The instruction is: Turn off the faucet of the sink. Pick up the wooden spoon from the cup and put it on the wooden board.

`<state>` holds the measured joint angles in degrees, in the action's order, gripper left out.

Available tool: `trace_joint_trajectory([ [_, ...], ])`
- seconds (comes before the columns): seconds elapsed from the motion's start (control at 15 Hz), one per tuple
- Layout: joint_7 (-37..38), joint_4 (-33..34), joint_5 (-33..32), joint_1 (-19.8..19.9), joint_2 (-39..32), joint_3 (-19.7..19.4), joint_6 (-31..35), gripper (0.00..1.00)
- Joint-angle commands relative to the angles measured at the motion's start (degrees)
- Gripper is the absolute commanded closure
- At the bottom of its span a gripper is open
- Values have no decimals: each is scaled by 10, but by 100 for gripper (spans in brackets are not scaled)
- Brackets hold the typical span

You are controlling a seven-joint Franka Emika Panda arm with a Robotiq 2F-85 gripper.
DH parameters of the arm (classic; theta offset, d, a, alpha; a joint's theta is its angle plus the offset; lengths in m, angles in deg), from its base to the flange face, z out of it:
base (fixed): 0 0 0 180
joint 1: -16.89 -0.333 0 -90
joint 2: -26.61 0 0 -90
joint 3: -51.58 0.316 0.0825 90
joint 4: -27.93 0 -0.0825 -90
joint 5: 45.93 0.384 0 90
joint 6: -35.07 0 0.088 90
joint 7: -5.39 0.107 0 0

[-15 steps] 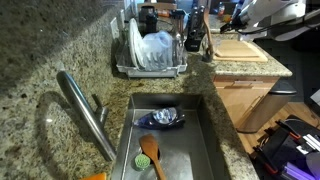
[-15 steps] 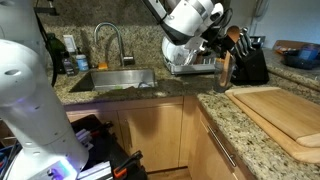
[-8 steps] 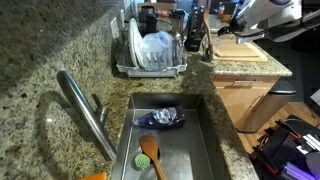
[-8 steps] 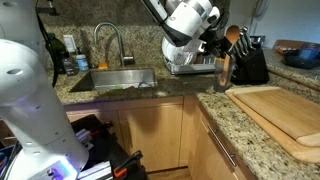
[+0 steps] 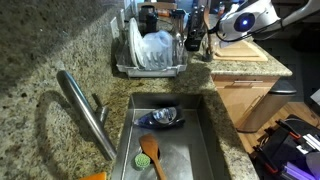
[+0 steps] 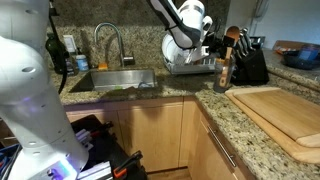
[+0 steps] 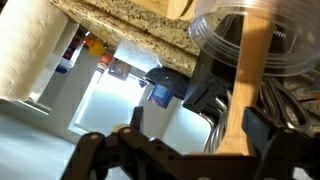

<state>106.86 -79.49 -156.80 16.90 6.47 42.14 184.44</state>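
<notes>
The slim wooden spoon [image 6: 229, 50] stands upright in the small cup [image 6: 224, 76] by the knife block. My gripper [image 6: 214, 47] is open and level with the handle. In the wrist view the spoon handle [image 7: 248, 85] runs between my fingers, close to the right fingertip [image 7: 259, 127], below the cup's translucent rim [image 7: 214, 27]; the gripper [image 7: 197, 128] touches nothing. The wooden board [image 6: 282, 112] lies bare on the counter, and it shows behind the arm as well [image 5: 243, 50]. The faucet [image 5: 86, 114] slants over the sink [image 5: 207, 132]; I can make out no water stream.
A dish rack [image 5: 150, 52] with plates stands behind the sink. A black knife block [image 6: 248, 64] sits right next to the cup. In the basin lie a blue item [image 5: 163, 117] and a broader orange-brown spoon [image 5: 151, 152]. Bottles [image 6: 68, 50] stand by the faucet.
The arm has swung across from over the board toward the cup, bringing the open gripper around the spoon handle. The spoon, cup and board have not moved.
</notes>
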Motion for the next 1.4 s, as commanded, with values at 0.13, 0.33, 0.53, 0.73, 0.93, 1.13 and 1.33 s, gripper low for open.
trace_joint_trajectory([
  [0.13, 35, 12, -14, 12, -11, 2, 39, 0],
  [0.33, 174, 57, -148, 55, -21, 0, 169, 0],
  [0.53, 218, 57, -187, 58, -14, 3, 175, 0],
  [0.73, 267, 87, -234, 97, -15, 20, 217, 0],
  [0.93, 364, 129, -303, 135, -34, 69, 260, 0],
  [1.13, 382, 109, -298, 124, -22, 64, 247, 0],
  [1.33, 388, 112, -299, 126, -26, 66, 249, 0],
])
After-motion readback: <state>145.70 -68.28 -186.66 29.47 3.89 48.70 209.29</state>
